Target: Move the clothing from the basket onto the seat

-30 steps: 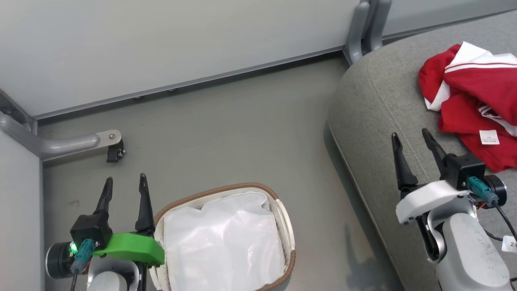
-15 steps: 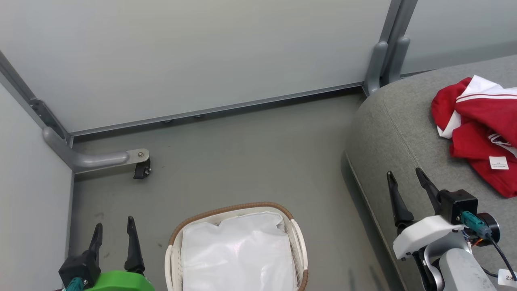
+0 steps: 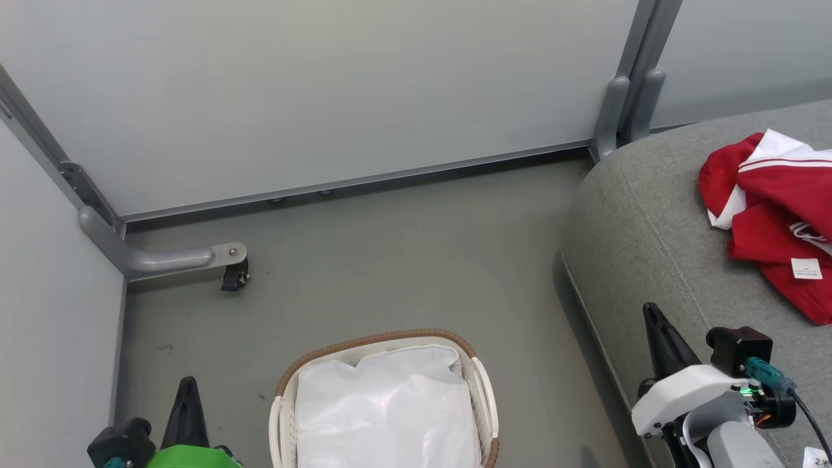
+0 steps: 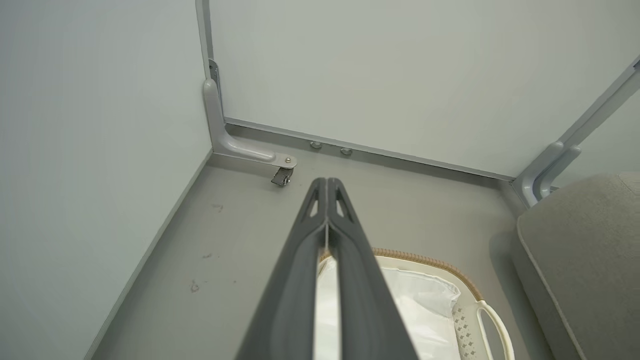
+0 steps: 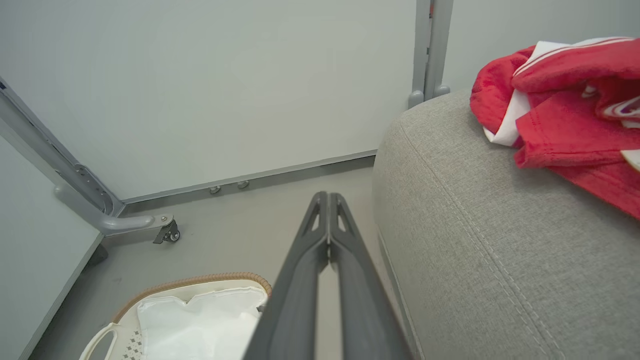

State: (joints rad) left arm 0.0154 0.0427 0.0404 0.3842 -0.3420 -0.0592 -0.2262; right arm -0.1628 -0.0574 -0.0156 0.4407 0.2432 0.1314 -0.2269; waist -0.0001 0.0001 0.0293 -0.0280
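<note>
Clothing [image 3: 773, 214], soft red fabric with white panels and striped trim, is lying crumpled on the grey woven seat [image 3: 643, 221], back from its rounded corner. The oval slatted basket [image 3: 383, 339] is holding nothing but its smooth white liner [image 3: 383, 409], so the transfer is looking finished. The left pincer [image 3: 188, 390] and right pincer [image 3: 652, 318] are hanging pressed together, gripping nothing, and the next move is likely calling only for parking the arms.

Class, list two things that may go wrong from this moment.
The shut right tool sits low beside the edge of the seat; a swing might snag the red clothing and drag it off. The shut left tool hangs near the basket; a turn might tip it.
</note>
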